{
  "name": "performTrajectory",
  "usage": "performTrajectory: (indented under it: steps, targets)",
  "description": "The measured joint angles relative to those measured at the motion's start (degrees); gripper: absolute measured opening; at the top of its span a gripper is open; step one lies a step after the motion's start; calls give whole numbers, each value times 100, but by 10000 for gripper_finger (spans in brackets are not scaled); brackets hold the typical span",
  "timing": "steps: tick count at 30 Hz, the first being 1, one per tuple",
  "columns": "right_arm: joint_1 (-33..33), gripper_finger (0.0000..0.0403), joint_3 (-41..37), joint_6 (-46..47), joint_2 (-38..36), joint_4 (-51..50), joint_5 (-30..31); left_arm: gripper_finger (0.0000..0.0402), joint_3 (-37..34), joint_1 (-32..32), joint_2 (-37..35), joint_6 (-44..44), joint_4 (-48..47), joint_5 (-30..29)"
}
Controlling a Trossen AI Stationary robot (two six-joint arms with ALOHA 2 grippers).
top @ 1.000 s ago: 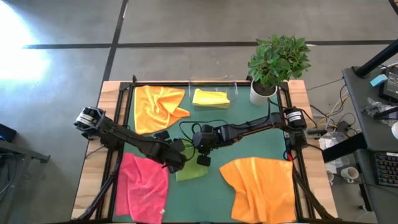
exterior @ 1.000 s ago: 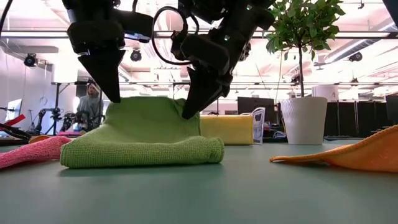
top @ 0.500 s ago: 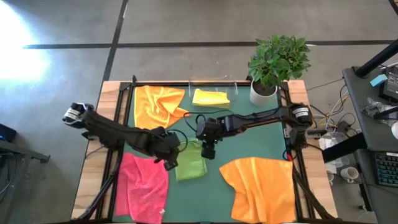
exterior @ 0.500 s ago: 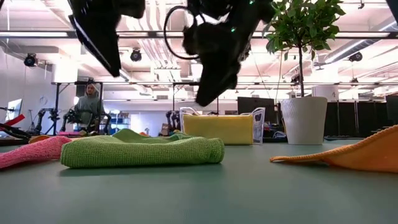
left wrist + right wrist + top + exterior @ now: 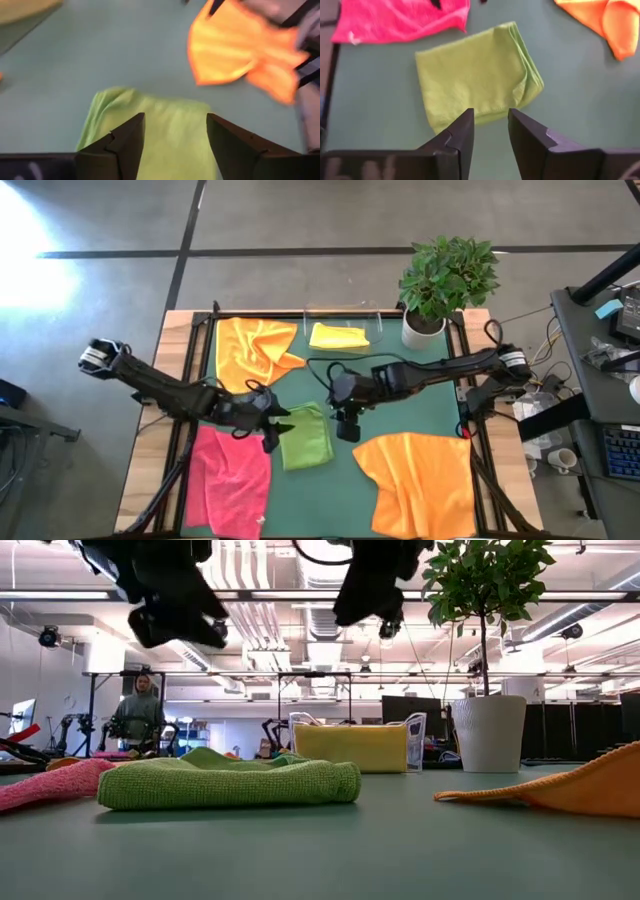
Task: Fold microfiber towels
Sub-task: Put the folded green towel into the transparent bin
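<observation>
High view. Lime green towel (image 5: 307, 437): folded, flat on the green mat (image 5: 400, 415), mid-bench, toward the near edge. Pink towel (image 5: 232, 478): near-left corner, crumpled. Orange towel (image 5: 252, 352): far-left part of the mat, loose. Second orange towel (image 5: 415, 483): near-right corner, spread. Yellow towel (image 5: 339, 336): folded, far edge, beside the potted plant (image 5: 443, 280). Left gripper (image 5: 272, 431): just left of the lime towel. Right gripper (image 5: 347, 426): just right of it.

Low view. Lime towel (image 5: 230, 782) lies folded on the mat; both grippers hang above it, clear of the cloth. Yellow towel (image 5: 350, 748) behind. A person (image 5: 140, 712) stands in the room beyond.

Left wrist view. Fingers (image 5: 117, 150) spread, nothing between them; lime towel (image 5: 155, 127) below.

Right wrist view. Fingers (image 5: 457, 142) apart, holding nothing; lime towel (image 5: 477, 75) below, pink towel (image 5: 402, 17) beyond.
</observation>
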Motion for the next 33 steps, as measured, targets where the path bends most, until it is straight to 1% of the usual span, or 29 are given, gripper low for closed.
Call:
performTrajectory:
  steps: [1,4,7,10,15,18,21,25,33]
  targets:
    - [-2,109,0,64,-32,53,0,186,-144,0,-80,131,374,17]
    - [-4,107,0,400,-71,277,14,168,-369,0,-290,392,1023,27]
    - [-4,109,0,640,-71,498,174,156,-477,0,-446,406,1343,46]
    - [-4,108,0,803,-71,655,564,153,-466,-2,-537,404,1362,157]
    - [-4,103,13,1239,-71,657,1028,152,-432,-7,-579,394,1381,847]
    - [-6,103,20,1307,-71,661,1220,152,-475,-6,-688,423,1271,1079]
    - [-4,102,20,1370,-71,667,1252,152,-477,-4,-769,448,1294,1117]
    - [-4,102,20,1570,-71,667,1255,152,-486,13,-793,991,1311,1117]
    - [-2,102,20,1657,-71,659,1257,152,-488,13,-1072,1058,1307,1114]
